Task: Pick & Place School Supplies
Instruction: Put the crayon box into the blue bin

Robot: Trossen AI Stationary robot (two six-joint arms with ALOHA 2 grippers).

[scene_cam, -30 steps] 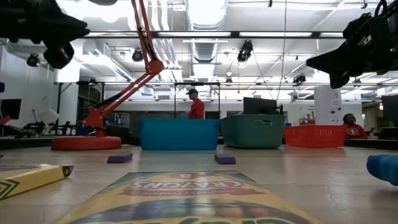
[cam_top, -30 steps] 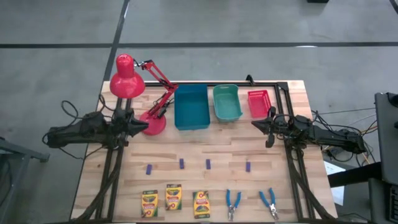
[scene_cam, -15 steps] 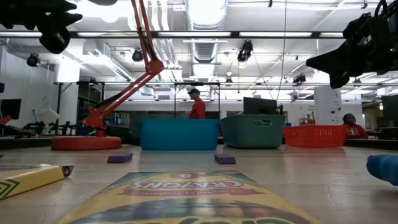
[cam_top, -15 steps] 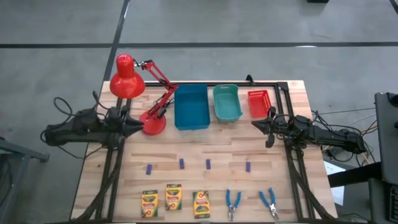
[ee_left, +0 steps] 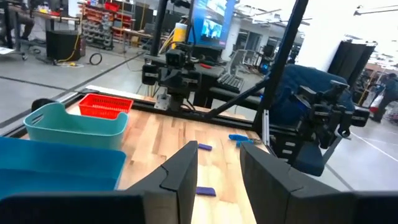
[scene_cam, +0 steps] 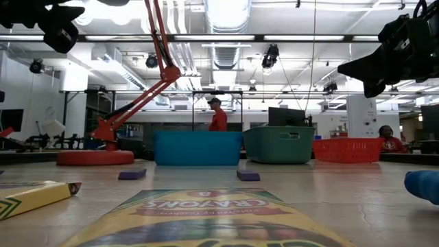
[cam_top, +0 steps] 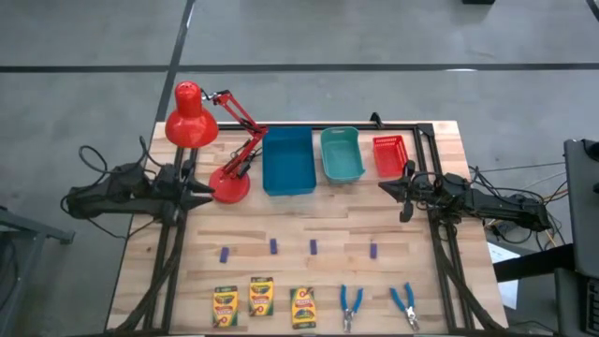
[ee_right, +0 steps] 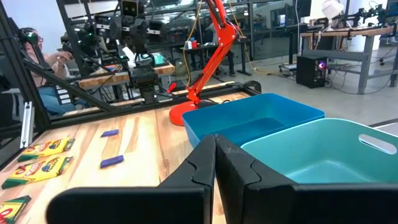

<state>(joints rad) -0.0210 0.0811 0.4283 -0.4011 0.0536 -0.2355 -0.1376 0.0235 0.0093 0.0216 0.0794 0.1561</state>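
Observation:
Three yellow-and-green crayon boxes (cam_top: 261, 296) lie flat in a row near the table's near edge, one filling the low view's foreground (scene_cam: 206, 219). Several purple blocks (cam_top: 273, 245) lie in a line farther in. Two blue-handled tools (cam_top: 350, 305) lie to the right of the boxes. My left gripper (cam_top: 208, 193) hovers open at the table's left side beside the lamp base (ee_left: 219, 180). My right gripper (cam_top: 382, 186) hovers shut at the right side, just on the near side of the red bin (ee_right: 214, 163). Neither holds anything.
A red desk lamp (cam_top: 201, 131) stands at the far left, its base (cam_top: 230, 185) close to my left gripper. Blue bin (cam_top: 288, 161), teal bin (cam_top: 342, 154) and red bin (cam_top: 390, 155) line the far edge. People show in the room behind (scene_cam: 217, 116).
My left gripper has drawn back a little toward the table's left edge and risen slightly. The right arm and all the supplies have stayed where they were.

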